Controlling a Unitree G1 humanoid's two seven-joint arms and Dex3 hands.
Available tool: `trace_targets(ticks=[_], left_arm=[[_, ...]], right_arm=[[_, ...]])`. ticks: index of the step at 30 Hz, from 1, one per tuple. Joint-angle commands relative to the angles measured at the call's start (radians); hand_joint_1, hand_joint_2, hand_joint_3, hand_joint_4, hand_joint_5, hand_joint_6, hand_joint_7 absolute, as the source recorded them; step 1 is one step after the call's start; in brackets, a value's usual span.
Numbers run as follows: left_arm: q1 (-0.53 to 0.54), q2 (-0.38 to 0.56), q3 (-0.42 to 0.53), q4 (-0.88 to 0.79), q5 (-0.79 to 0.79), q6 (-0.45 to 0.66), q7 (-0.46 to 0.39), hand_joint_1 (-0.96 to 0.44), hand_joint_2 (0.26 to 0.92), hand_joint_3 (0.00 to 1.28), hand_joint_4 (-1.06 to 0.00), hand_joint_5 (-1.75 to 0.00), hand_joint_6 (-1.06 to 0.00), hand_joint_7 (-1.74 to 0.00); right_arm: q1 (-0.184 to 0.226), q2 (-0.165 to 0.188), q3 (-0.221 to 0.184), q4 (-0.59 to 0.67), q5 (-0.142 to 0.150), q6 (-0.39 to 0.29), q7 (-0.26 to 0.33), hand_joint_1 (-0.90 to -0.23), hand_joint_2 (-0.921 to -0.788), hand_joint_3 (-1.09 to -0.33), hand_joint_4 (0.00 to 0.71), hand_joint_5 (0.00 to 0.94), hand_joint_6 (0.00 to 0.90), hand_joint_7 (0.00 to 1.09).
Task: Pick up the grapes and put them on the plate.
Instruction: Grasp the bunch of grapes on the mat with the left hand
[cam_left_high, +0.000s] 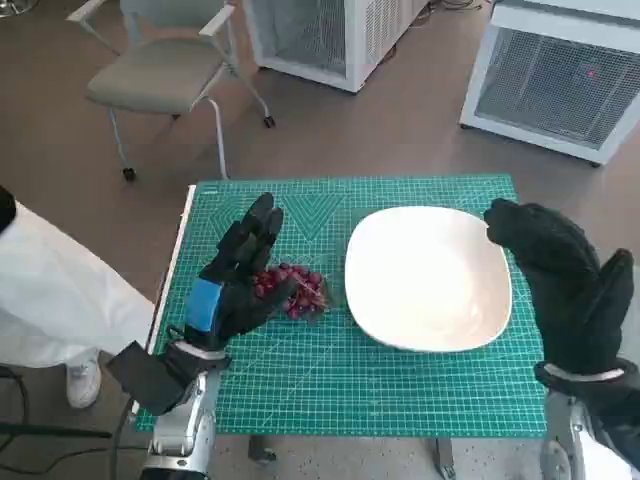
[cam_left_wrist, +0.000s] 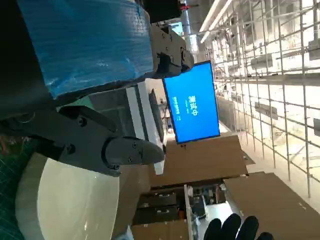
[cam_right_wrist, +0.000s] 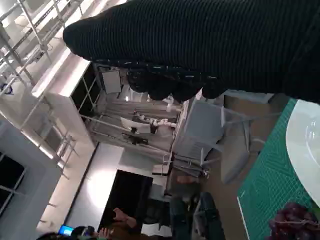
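The left hand (cam_left_high: 238, 275) is hovering with fingers spread, holding nothing, the grapes (cam_left_high: 292, 289) lying well below its fingertips, between it and the plate (cam_left_high: 428, 277). A loose closing risks shedding berries or nudging the bunch. The right hand (cam_left_high: 560, 285) is waiting beside the plate, fingers apart and holding nothing.

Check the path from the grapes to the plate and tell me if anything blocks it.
Nothing visible blocks it. The grapes lie on the green mat beside the plate, with only bare mat between. The left hand is still well above the grapes.
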Motion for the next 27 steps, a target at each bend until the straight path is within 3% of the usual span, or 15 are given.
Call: trace_targets(ticks=[1,27], left_arm=[[0.006,0.009,0.005,-0.020,-0.004,0.003,-0.002,-0.32,0.921,0.26,-0.20,0.00,-0.29,0.00],[0.004,0.008,0.007,-0.004,-0.007,-0.003,-0.005,-0.30,0.921,0.25,-0.20,0.00,-0.30,-0.01]], right_arm=[[0.008,-0.003,0.001,0.019,0.004,0.012,0.011,-0.519,-0.921,-0.581,0.340,0.434,0.203,0.88],[0.002,-0.006,-0.006,0.036,0.000,-0.008,0.020,-0.520,-0.921,-0.577,0.344,0.435,0.207,0.88]])
